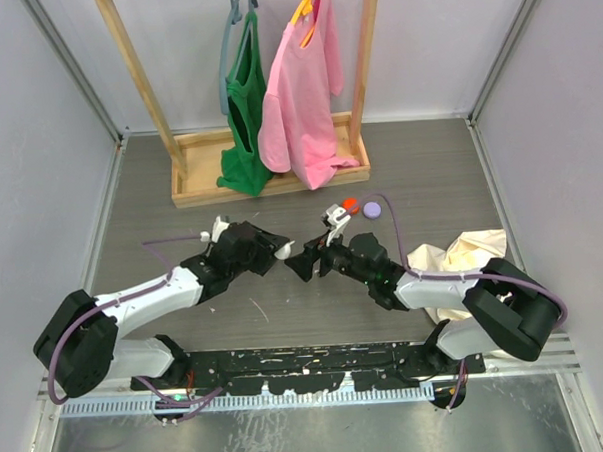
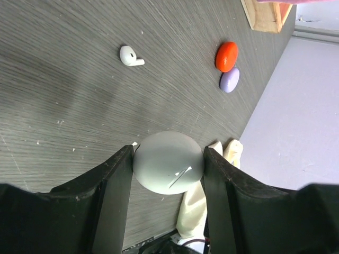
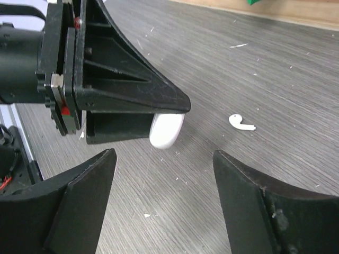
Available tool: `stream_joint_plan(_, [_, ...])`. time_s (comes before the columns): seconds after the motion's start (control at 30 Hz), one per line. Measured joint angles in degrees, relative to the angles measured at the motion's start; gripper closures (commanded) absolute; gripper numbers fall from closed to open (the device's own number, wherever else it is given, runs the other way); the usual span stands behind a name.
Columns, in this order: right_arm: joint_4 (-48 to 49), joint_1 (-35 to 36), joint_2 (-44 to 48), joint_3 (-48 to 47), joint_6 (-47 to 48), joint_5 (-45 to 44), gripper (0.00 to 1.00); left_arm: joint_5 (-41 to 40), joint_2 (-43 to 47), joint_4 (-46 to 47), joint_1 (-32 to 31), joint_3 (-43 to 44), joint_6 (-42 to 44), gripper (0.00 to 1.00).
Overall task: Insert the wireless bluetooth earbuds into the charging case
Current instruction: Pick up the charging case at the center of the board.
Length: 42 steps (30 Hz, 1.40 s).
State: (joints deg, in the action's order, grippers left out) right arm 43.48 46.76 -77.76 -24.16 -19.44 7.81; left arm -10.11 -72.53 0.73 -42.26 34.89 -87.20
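My left gripper (image 2: 168, 153) is shut on the charging case (image 2: 168, 162), a rounded pale shell pressed between both fingers and held well above the table. From the right wrist view the case (image 3: 167, 129) pokes out past the left gripper's black finger (image 3: 132, 90). My right gripper (image 3: 165, 164) faces it, open, its jaws wide apart with only bare table between them. One small pale earbud (image 3: 241, 123) lies on the table to the right of the case, apart from both grippers; the same earbud (image 2: 130, 56) lies beyond the case in the left wrist view. Seen from above, the two grippers (image 1: 275, 249) (image 1: 301, 263) meet tip to tip mid-table.
A red disc (image 1: 350, 204) and a lavender disc (image 1: 371, 210) lie side by side behind the right gripper. A crumpled cream cloth (image 1: 463, 254) sits at the right. A wooden rack (image 1: 269, 167) with green and pink garments stands at the back.
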Motion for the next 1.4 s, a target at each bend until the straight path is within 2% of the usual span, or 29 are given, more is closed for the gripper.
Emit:
stream_joint_plan(0.07, [1.66,0.39,0.0,0.52,-0.33,-1.46,0.31,-0.28,0.0,0.61,-0.55,-0.11,-0.94,0.57])
stream_joint_plan(0.33, [8.9,1.05,-2.95,0.76,-2.29,-4.17,0.36,-1.14,0.0,3.02,-1.88,-0.59,-3.56,0.56])
stream_joint_plan(0.7, [13.92,1.31,-7.34,1.6,-4.61,-5.49,0.47,-1.27,0.0,6.54,-2.64,-1.73,-5.22,0.56])
stream_joint_plan(0.87, [15.85,1.31,-7.96,1.66,-5.03,-6.23,0.56,-1.25,0.0,8.31,-3.15,-2.29,-5.49,0.55])
stream_joint_plan(0.97, [16.57,1.31,-8.15,1.68,-5.14,-6.27,0.67,-1.25,0.0,9.29,-3.23,-2.82,-5.66,0.5])
stream_joint_plan(1.1, [16.44,1.36,-8.15,1.68,-5.29,-6.03,0.78,-1.22,-0.7,11.96,-3.23,-3.72,-5.88,0.28])
stream_joint_plan(1.27, [14.93,1.4,-8.11,1.68,-4.59,-4.61,0.81,-1.11,-1.92,14.91,-3.34,-5.33,-4.85,0.14])
stream_joint_plan(1.4, [10.71,0.94,-6.71,1.68,-3.3,-2.6,0.82,-1.03,-1.92,16.55,-3.39,-5.62,0.04,0.06])
